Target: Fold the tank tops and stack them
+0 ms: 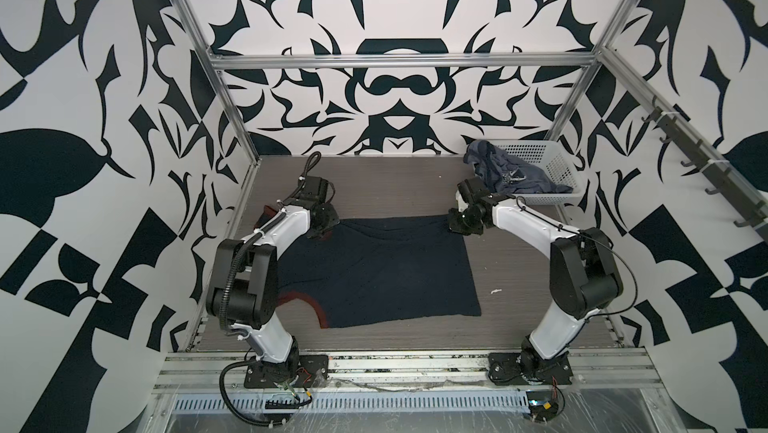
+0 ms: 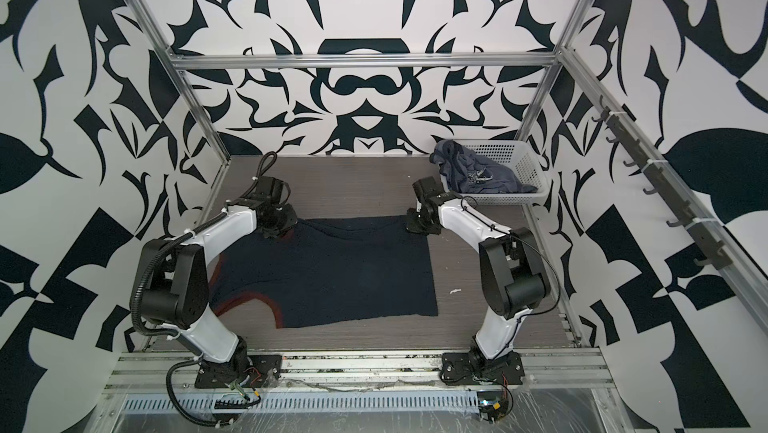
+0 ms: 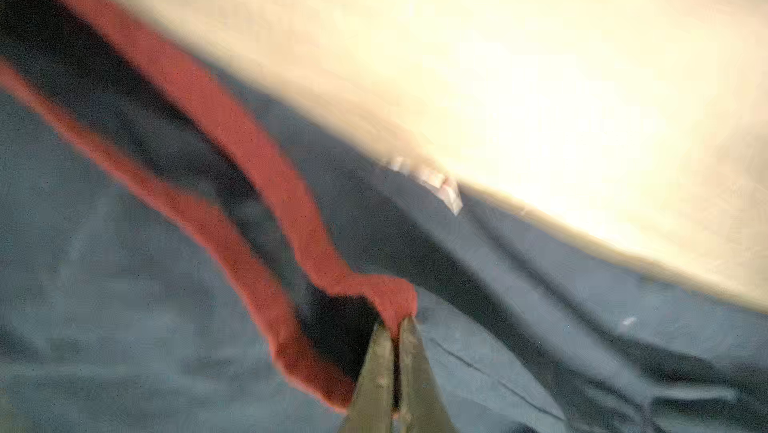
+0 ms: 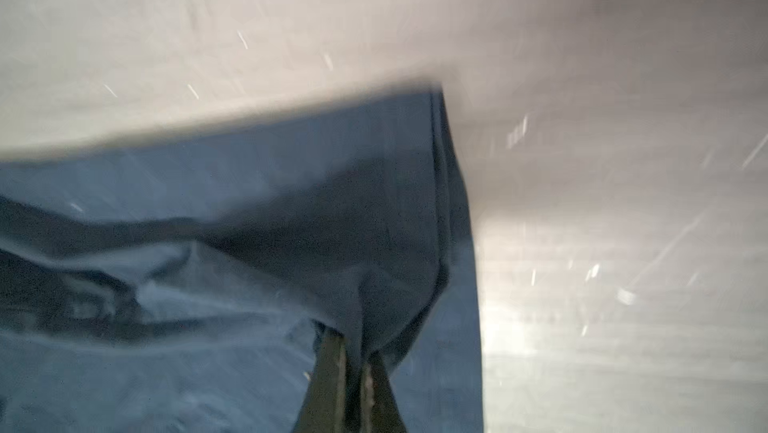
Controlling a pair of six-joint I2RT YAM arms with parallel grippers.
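Behind the right gripper [image 4: 352, 341], a basket [image 1: 559, 169] holds the slate-blue top [image 1: 503, 169]; it and the left gripper [image 3: 395, 323] pinch the navy top [image 1: 386, 268].

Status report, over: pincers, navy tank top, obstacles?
Left pincer shut on red trim of navy tank top, right pincer shut on its far corner. Top spread on table. Slate-blue top in basket, not in the way.

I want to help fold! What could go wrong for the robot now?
The left jaws pinch only the thin red trim of the navy tank top; it might slip free when lifted. The right arm sits close to the blue top hanging over the basket; it could snag.
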